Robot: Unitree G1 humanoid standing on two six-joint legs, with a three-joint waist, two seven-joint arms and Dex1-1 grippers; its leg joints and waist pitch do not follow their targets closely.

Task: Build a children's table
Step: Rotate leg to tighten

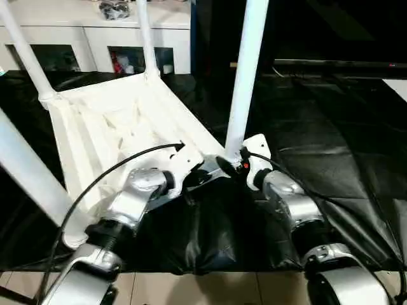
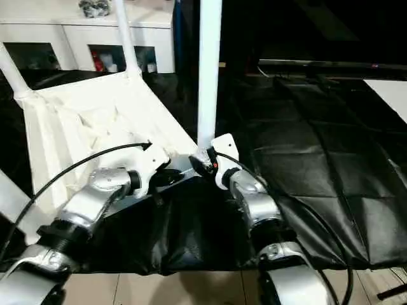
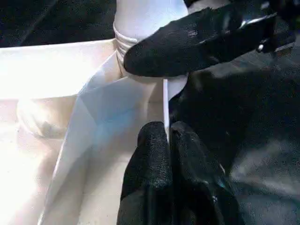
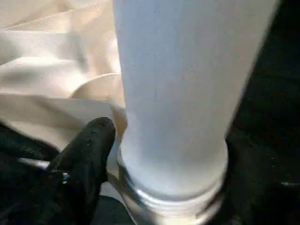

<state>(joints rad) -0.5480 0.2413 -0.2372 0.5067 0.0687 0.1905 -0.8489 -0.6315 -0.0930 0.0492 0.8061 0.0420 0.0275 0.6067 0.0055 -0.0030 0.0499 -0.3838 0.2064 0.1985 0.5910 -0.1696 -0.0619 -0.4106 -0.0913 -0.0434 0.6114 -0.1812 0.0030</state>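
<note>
The white tabletop (image 1: 108, 127) lies upside down on a black sheet, ribbed underside up. Legs stand in its corner sockets: far left (image 1: 28, 54), far right (image 1: 145, 38), near left (image 1: 32, 178) and near right (image 1: 245, 76). My left gripper (image 3: 166, 136) is shut on the tabletop's thin rim, just beside the near right socket. My right gripper (image 1: 232, 164) stands open around the threaded base of the near right leg (image 4: 173, 93). One black finger (image 4: 89, 154) sits close beside that leg, and a narrow gap shows between them.
A white cabinet with glass doors (image 1: 95, 38) stands behind the tabletop. The black sheet (image 1: 331, 159) covers the work surface out to the right. Its front edge (image 1: 222, 270) runs just under my forearms, with floor tiles below. A black cable (image 1: 108, 171) arcs over my left wrist.
</note>
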